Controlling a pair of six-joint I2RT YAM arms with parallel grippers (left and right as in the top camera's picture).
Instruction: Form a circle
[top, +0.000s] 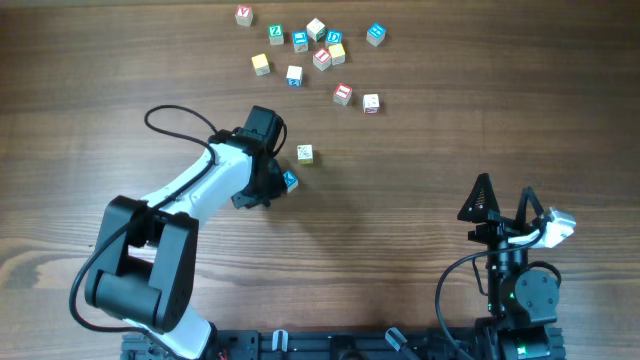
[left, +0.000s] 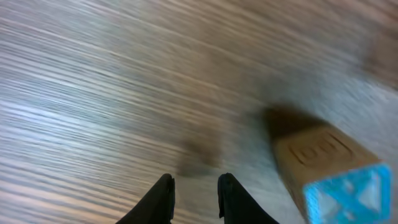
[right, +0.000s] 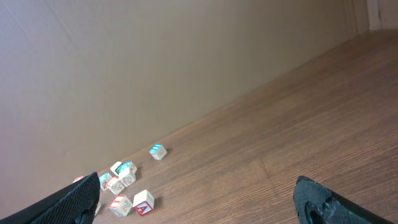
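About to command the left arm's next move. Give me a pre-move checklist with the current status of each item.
1. Nothing in the left gripper: ok, its narrowly parted fingers are empty.
2. The blue-faced wooden cube sits between those fingers: not ok, it lies off to one side.
3. The green-marked cream cube is apart from the left arm: ok.
4. The right gripper is out of the way: ok, wide open and far from every cube.
5. Ring formed: not ok, the other small letter cubes lie in a loose scatter.
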